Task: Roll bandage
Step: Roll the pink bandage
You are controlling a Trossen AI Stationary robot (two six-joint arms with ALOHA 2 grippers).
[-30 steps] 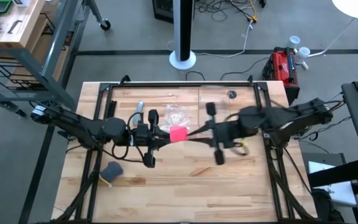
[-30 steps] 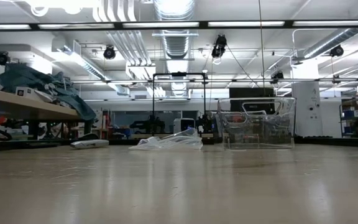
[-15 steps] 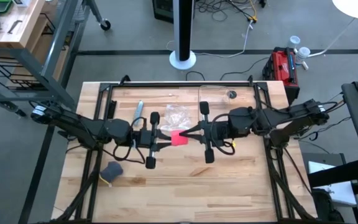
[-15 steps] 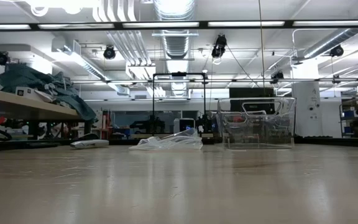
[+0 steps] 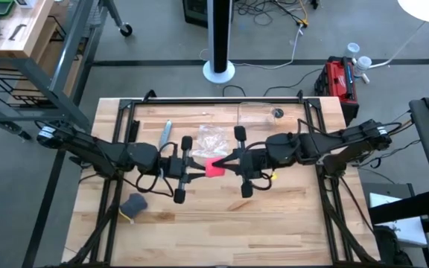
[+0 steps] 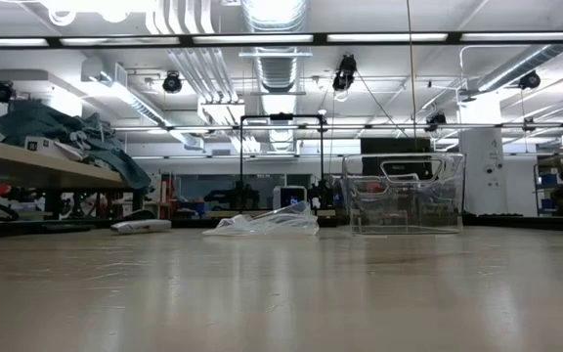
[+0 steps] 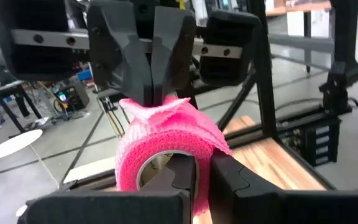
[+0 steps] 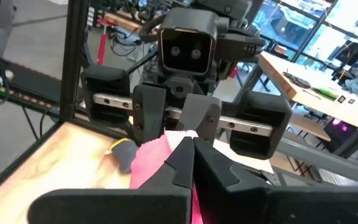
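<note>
Butcher-block bench (image 5: 222, 216) below, the pink bandage roll (image 5: 214, 167) hangs mid-bench, pinched between both end effectors: left end effector (image 5: 199, 169) clamping its rim, right end effector (image 5: 226, 164) nipping the loose tail. Winding probably wants steady tension. Farther back lie a crinkled plastic bag (image 5: 213, 137) and clear bin (image 6: 404, 194); workshop beyond.

Light: we are seeing bright ceiling strips (image 6: 262, 38) shining evenly overhead.
Glare: daylight is washing out the windows (image 8: 316, 28).
Focus: the near tabletop (image 6: 281, 303) is blurring softly.
Shadows: the table (image 5: 274, 223) is showing only faint ones.
</note>
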